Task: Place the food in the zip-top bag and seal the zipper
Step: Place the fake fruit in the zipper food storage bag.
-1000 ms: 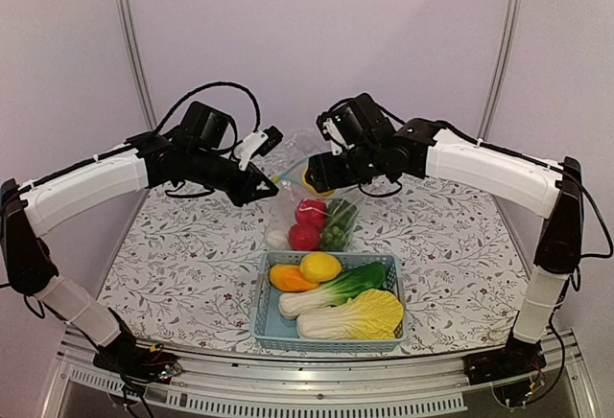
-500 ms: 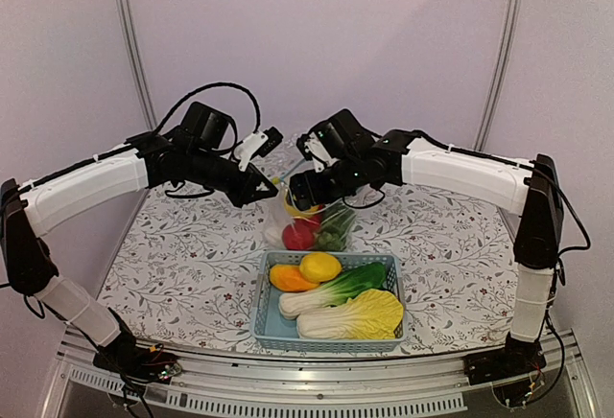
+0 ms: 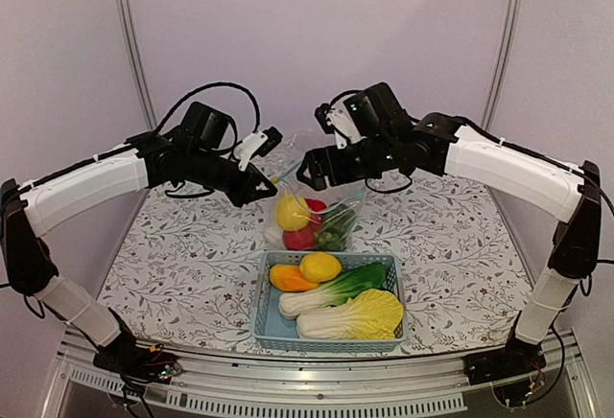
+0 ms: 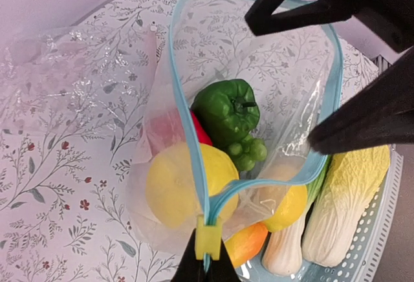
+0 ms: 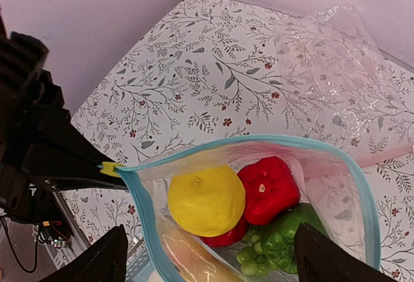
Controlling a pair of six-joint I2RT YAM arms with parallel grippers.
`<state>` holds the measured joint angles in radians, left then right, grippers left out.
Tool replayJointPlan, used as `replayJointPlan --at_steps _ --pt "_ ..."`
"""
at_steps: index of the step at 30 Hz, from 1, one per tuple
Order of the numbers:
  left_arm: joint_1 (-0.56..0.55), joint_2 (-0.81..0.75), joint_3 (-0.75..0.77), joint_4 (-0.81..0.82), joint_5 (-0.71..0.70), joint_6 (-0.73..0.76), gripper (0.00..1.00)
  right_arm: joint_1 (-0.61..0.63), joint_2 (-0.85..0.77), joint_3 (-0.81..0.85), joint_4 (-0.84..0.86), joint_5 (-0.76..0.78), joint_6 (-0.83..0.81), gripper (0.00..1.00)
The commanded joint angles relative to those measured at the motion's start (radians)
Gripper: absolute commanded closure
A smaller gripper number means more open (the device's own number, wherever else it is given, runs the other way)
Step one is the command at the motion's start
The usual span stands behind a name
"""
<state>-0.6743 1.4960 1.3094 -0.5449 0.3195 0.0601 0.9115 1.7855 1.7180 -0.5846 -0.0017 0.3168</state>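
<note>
The zip-top bag (image 3: 309, 209) hangs open over the table, its teal zipper (image 5: 246, 141) spread in a wide loop. My left gripper (image 4: 208, 259) is shut on the zipper's end at the yellow slider (image 4: 208, 240). Inside the bag lie a yellow lemon (image 5: 206, 200), a red pepper (image 5: 268, 188), a green pepper (image 4: 226, 108) and green grapes (image 5: 259, 256). My right gripper (image 5: 210, 262) hovers open above the bag's mouth, nothing between its fingers. Its place in the top view is right of the left gripper (image 3: 269, 184), with the right gripper (image 3: 315, 171) above the bag.
A light-blue basket (image 3: 264, 314) stands in front of the bag with a lemon (image 3: 320, 267), an orange piece (image 3: 288, 278), a green leafy vegetable (image 3: 338, 289) and a pale cabbage (image 3: 355, 314). A crumpled clear plastic sheet (image 5: 330, 55) lies behind the bag.
My right gripper dipped into the bag with a yellow lemon, opened and rose again; the lemon now lies in the bag. The left gripper has held still.
</note>
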Motion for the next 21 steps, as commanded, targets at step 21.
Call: replayJointPlan --at_steps 21 --pt "-0.010 -0.026 0.017 -0.005 -0.016 0.001 1.00 -0.056 -0.208 -0.112 -0.269 0.362 0.054 0.35"
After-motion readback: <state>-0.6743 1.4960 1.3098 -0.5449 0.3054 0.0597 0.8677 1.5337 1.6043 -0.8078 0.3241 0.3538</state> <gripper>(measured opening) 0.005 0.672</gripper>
